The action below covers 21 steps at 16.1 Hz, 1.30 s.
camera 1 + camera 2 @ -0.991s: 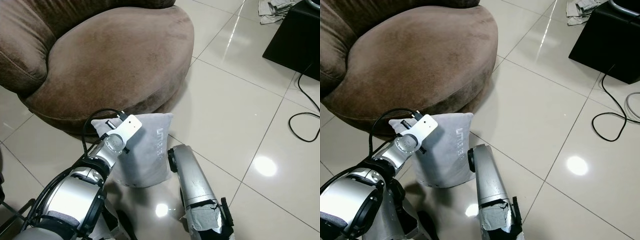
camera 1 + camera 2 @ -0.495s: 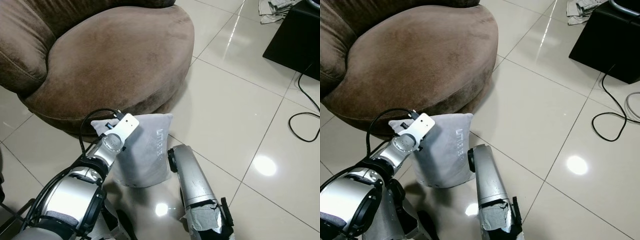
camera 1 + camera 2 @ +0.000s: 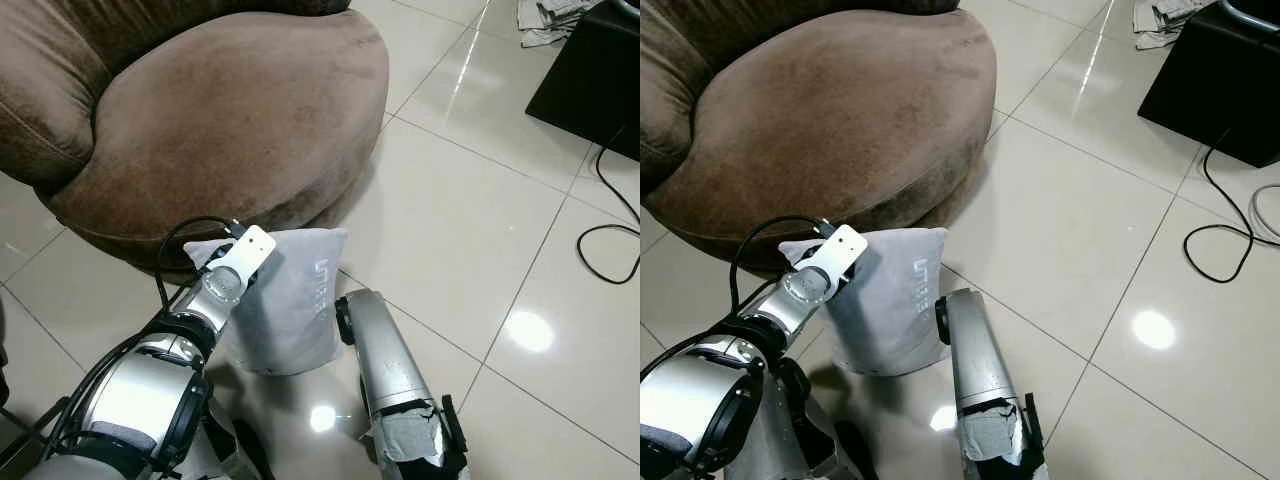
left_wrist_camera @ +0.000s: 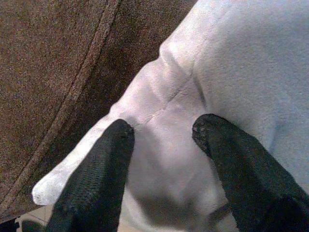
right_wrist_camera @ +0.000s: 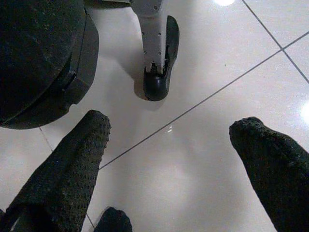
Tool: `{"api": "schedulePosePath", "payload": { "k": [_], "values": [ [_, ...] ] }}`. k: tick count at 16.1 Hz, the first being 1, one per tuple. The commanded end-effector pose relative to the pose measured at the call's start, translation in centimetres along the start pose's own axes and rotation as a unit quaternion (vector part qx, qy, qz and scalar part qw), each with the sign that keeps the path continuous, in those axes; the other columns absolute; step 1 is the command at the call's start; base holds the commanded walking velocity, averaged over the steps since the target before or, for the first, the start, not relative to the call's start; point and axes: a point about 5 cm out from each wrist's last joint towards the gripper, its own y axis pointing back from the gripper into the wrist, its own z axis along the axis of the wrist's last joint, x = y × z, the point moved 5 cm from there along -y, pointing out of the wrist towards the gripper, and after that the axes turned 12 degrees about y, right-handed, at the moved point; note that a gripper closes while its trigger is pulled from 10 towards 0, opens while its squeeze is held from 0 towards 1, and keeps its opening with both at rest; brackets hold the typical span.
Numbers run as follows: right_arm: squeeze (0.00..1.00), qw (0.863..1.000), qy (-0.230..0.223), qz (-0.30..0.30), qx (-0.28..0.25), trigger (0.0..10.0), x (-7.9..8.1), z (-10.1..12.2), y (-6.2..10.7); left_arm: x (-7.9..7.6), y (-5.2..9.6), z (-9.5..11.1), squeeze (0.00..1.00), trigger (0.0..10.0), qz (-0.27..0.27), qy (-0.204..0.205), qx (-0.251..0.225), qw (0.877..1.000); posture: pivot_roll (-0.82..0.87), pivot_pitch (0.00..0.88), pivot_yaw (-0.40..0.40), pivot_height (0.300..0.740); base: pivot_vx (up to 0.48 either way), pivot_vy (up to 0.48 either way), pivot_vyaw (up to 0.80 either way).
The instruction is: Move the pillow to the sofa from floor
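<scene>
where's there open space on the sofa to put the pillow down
The brown sofa's round seat cushion is bare, bordered by its backrest roll at the robot's left. It is crowded below the front edge: the grey pillow stands against the base, left gripper open around its corner.

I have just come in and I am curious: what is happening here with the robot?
The robot is picking up a grey pillow that stands on the tiled floor against the brown sofa. Its left end effector is open around the pillow's upper corner, not yet closed. The right end effector hangs open above the floor.
</scene>
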Motion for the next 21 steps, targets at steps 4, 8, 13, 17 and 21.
{"api": "schedulePosePath", "payload": {
  "k": [4,8,13,17,21],
  "values": [
    [0.0,1.0,-0.011,0.004,0.016,10.0,0.35,-0.8,0.59,-0.22,0.08,-1.41,1.0,10.0,-0.005,0.004,0.024,1.0,-0.58,0.263,0.047,0.48,0.0,0.0,0.0],
    [0.01,1.0,-0.01,0.003,0.017,10.0,0.22,-0.78,0.53,-0.15,0.07,-1.22,1.0,10.0,-0.003,-0.001,0.02,1.0,-0.58,0.262,0.046,0.48,0.0,0.0,0.0],
    [0.01,1.0,-0.009,0.004,0.017,10.0,0.23,-0.76,0.56,0.12,0.06,-1.12,1.0,10.0,0.0,-0.003,0.019,1.0,-0.58,0.269,0.042,0.48,0.0,0.0,0.0],
    [0.0,1.0,-0.009,0.005,0.017,10.0,0.28,-0.73,0.65,0.19,0.06,-1.1,1.0,10.0,-0.002,-0.012,0.019,1.0,-0.58,0.273,0.041,0.48,0.0,0.0,0.0],
    [0.01,1.0,-0.01,0.003,0.017,10.0,0.31,-0.72,0.66,-0.4,0.07,-1.19,0.47,10.0,-0.023,-0.01,0.025,0.999,-0.58,0.278,0.043,0.48,0.0,0.0,0.0]
  ]
}}
